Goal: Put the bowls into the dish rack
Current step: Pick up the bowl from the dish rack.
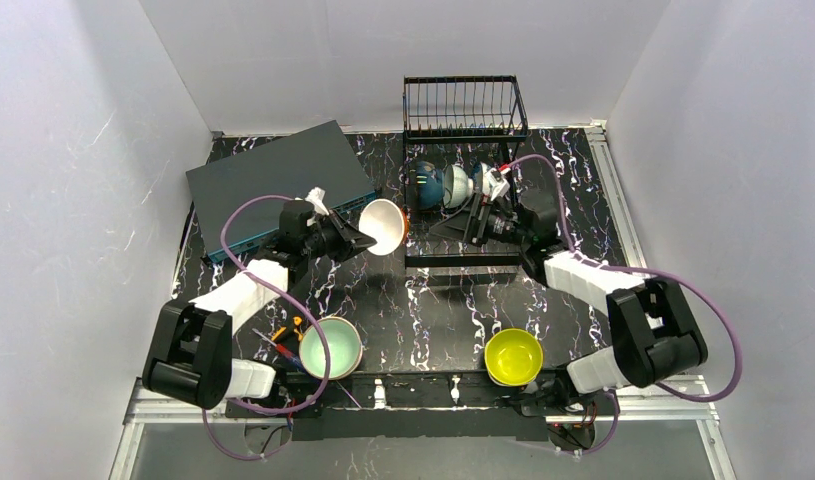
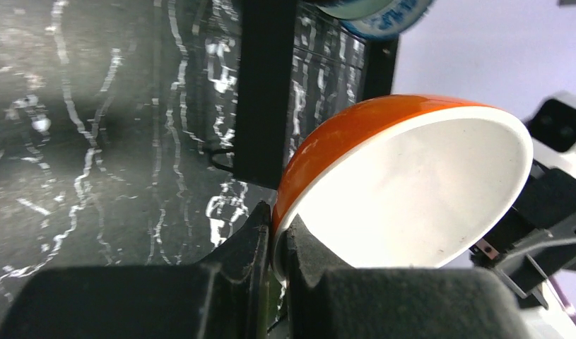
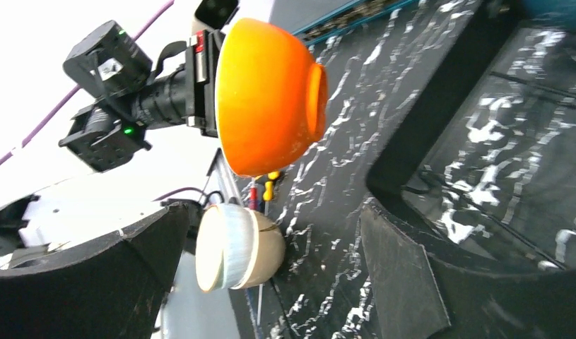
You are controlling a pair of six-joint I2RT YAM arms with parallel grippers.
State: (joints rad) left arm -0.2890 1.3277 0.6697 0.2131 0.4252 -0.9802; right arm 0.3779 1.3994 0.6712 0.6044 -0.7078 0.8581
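Note:
My left gripper [image 2: 278,233] is shut on the rim of an orange bowl [image 2: 412,191] with a white inside, holding it tilted above the table left of the dish rack's frame base [image 1: 461,258]. From above, that bowl [image 1: 383,226] hangs just off the gripper [image 1: 366,236]. My right gripper [image 1: 461,220] stands open and empty over the rack base, facing the orange bowl [image 3: 267,92]. A dark blue bowl [image 1: 424,184] and a pale one [image 1: 456,186] stand on edge in the rack. A mint-green bowl [image 1: 330,347] and a yellow bowl [image 1: 513,356] sit near the front edge.
The rack's black wire basket [image 1: 464,107] stands at the back wall. A dark grey flat box [image 1: 278,185] lies at the back left. Small red and yellow items [image 1: 288,335] lie beside the mint-green bowl. White walls close in three sides.

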